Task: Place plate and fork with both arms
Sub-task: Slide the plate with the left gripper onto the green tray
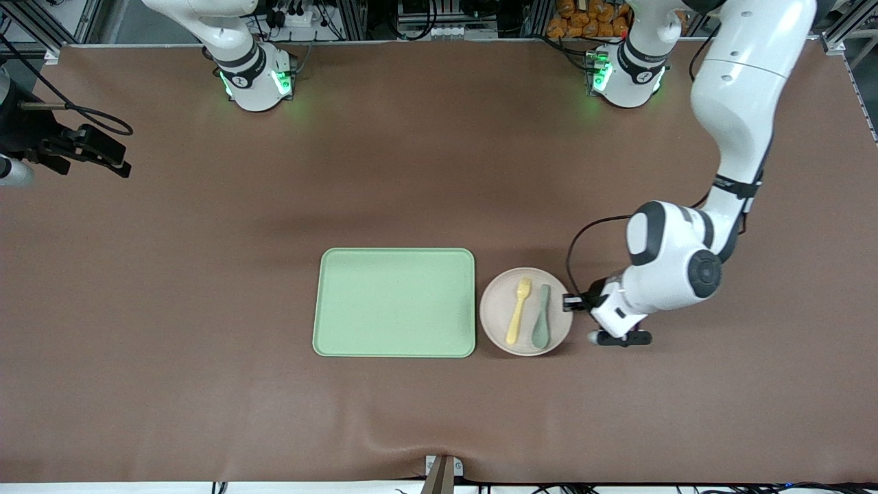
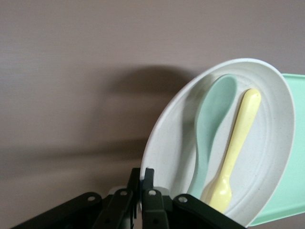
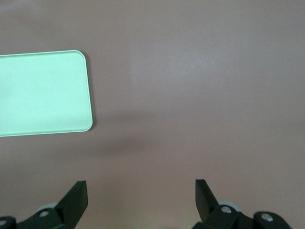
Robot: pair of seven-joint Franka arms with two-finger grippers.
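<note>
The off-white plate (image 1: pixel 497 309) is held up above the brown table right beside the green tray (image 1: pixel 395 302), toward the left arm's end. On the plate the pale-yellow fork (image 1: pixel 519 310) rests next to a grey-green spoon (image 1: pixel 541 315). My left gripper (image 1: pixel 571 302) is shut on the plate's rim at the edge away from the tray. The left wrist view shows its fingers (image 2: pixel 142 174) pinching the rim of the plate (image 2: pixel 267 157), with the fork (image 2: pixel 236 148) and spoon (image 2: pixel 209 124) lying in it. My right gripper (image 1: pixel 113 159) waits open over bare table at the right arm's end, holding nothing (image 3: pixel 141 191).
The tray (image 3: pixel 43 93) holds nothing, and its corner shows in the right wrist view. A small metal bracket (image 1: pixel 442 473) sits at the table edge nearest the front camera. Cables and boxes crowd the rail by the arm bases.
</note>
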